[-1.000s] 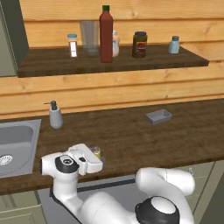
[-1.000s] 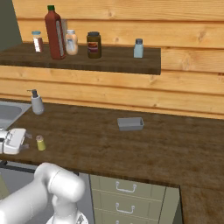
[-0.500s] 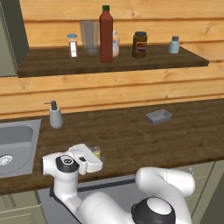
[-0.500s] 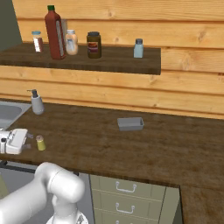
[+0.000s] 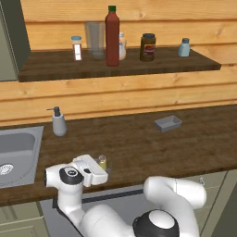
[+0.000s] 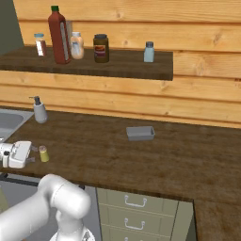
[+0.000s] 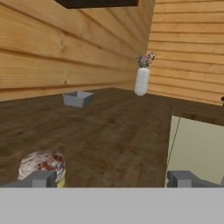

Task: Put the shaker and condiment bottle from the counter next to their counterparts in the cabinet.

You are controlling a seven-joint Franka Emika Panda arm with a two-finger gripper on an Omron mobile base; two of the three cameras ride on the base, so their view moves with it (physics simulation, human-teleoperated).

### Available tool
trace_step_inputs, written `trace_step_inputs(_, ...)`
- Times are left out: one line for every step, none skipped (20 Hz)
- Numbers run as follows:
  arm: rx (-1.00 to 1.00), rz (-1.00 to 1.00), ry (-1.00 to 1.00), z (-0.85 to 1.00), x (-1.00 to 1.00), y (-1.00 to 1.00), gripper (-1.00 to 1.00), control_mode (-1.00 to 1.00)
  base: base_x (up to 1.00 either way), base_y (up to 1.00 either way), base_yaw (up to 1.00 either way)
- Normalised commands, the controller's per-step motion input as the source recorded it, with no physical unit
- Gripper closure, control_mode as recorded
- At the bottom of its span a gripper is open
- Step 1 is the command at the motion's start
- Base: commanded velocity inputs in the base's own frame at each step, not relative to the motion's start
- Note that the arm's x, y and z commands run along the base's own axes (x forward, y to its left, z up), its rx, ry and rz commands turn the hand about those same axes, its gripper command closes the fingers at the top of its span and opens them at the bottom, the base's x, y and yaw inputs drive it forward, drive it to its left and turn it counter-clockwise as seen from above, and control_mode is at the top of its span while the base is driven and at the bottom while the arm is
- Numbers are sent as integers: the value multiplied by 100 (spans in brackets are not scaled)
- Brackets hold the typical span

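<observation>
The tiny yellow-green shaker (image 5: 102, 162) (image 6: 44, 153) stands on the dark wood counter (image 5: 139, 148) near its front edge. My gripper (image 5: 105, 169) (image 6: 33, 158) (image 7: 111, 179) is open and level with it. In the hand view the shaker (image 7: 43, 167) sits beyond the left fingertip (image 7: 39, 179), partly hidden by it, apart from the right one. The tall red condiment bottle (image 5: 111, 36) (image 6: 59, 35) stands upright on the cabinet shelf (image 5: 55, 65). A cream bottle (image 5: 121, 46) (image 6: 76, 45) is right beside it. The pale blue shaker (image 5: 184, 47) (image 6: 148, 52) stands further right.
On the counter are a grey pump dispenser (image 5: 58, 122) (image 6: 39, 110), a small grey tray (image 5: 168, 123) (image 6: 140, 133) (image 7: 78, 99) and the steel sink (image 5: 16, 150) at left. A brown jar (image 5: 147, 47), a glass (image 5: 95, 39) and a small spice jar (image 5: 77, 48) share the shelf.
</observation>
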Motion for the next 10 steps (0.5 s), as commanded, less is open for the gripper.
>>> trace_step_inputs(0, 0, 0, -16, 0, 9, -100, -100, 0, 0, 0)
trace_step_inputs(0, 0, 2, -13, 0, 16, -100, -100, 0, 0, 0)
trace_step_inputs(0, 0, 3, -15, 0, 19, -100, -100, 0, 0, 0)
trace_step_inputs(0, 0, 5, -8, 9, 22, -100, -100, 0, 0, 0)
trace_step_inputs(0, 0, 5, -6, 16, 21, -100, -100, 0, 0, 0)
trace_step_inputs(0, 0, 5, -3, 24, 20, -100, -100, 0, 0, 0)
trace_step_inputs(0, 0, 4, -5, 24, 20, -100, -100, 0, 0, 0)
trace_step_inputs(0, 0, 4, -2, 27, 19, -100, -100, 0, 0, 0)
trace_step_inputs(0, 0, 3, 0, 29, 16, -100, -100, 0, 0, 0)
trace_step_inputs(0, 0, 4, 0, 29, 14, -100, -100, 0, 0, 0)
